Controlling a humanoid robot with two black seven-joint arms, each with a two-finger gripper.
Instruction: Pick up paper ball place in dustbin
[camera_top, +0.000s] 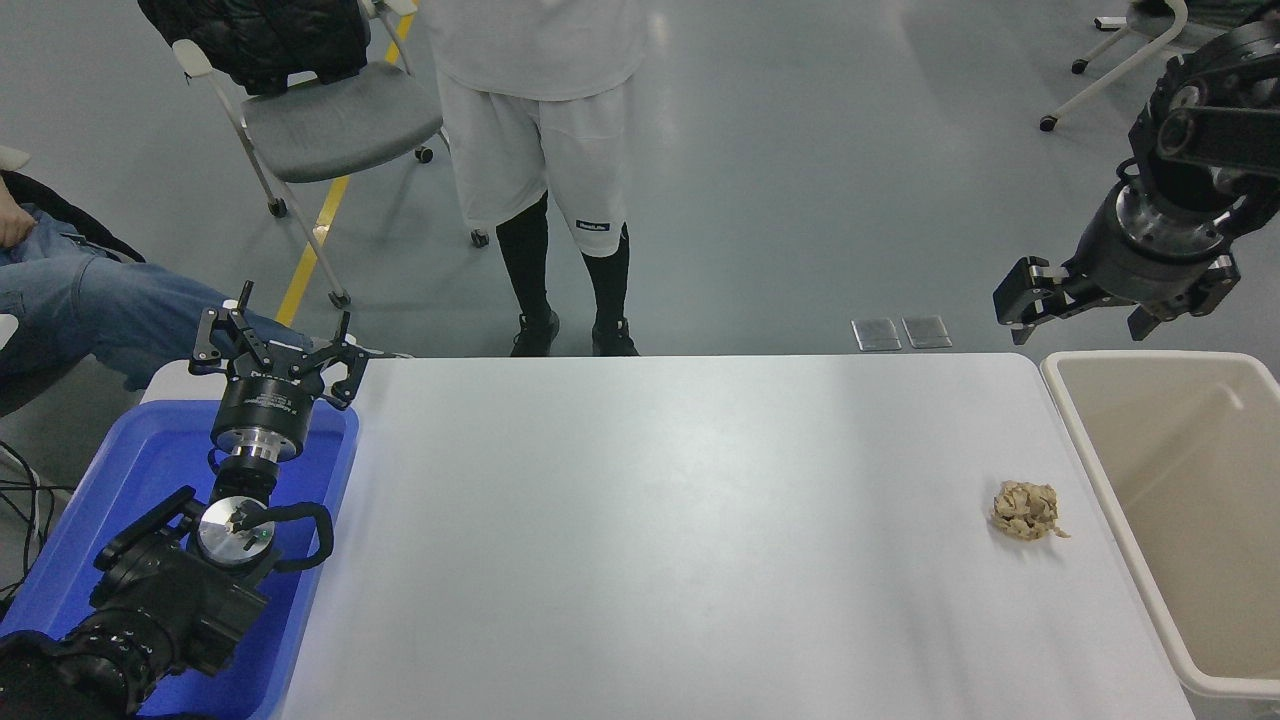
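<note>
The paper ball (1026, 510), a small tan wad of wrinkly paper, lies on the white table (640, 540) near its right edge. The cream-beige dustbin (1105, 470) stands just right of the table, and its visible inside looks empty. My right gripper (1080, 315) is open and empty, raised in the air above the bin's far rim, well behind and above the paper ball. My left gripper (275, 345) is open and parked at the lower left over a blue tub.
A bright blue tub (130, 480) stands at the table's left end under the left arm. A person in white shorts (540, 150) stands at the far side. A seated person's leg (90, 300) and a grey chair (330, 115) are at the upper left.
</note>
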